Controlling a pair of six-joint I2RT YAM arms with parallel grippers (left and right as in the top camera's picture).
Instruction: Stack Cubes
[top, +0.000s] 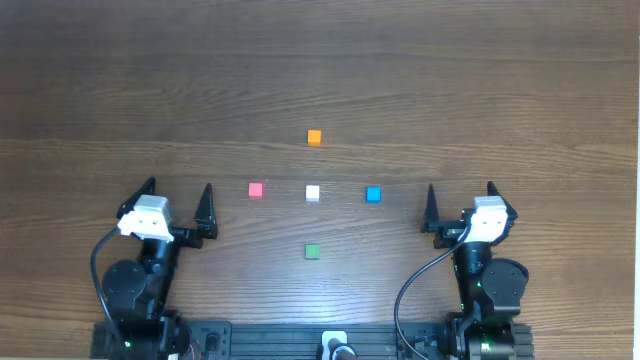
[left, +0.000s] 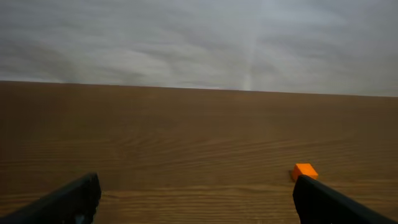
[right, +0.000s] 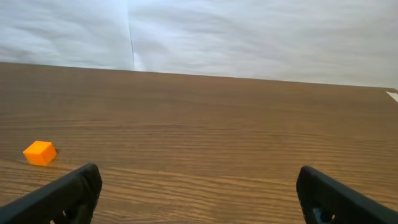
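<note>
A: Left gripper (top: 179, 185): jaws spread wide, holding nothing, sits toward the bench's near edge, left side.
B: Cubes?
A: All single, none stacked. There's a row mid-bench: pink cube (top: 256, 190), white cube (top: 313, 193), blue cube (top: 373, 194). The orange cube (top: 315, 137) is out past the white one toward the far edge, and the green cube (top: 312, 252) is on its near-edge side.
B: Right gripper (top: 460, 186)?
A: Same, wide open and empty, near edge, right side.
B: Risks?
A: Cubes are small. An off-centre pinch could twist or pop one out. Jaws this wide coming down on white could clip pink or blue. A skewed release likely tips the stack.
B: Any markings?
A: No readable print on the cubes or the bench.
</note>
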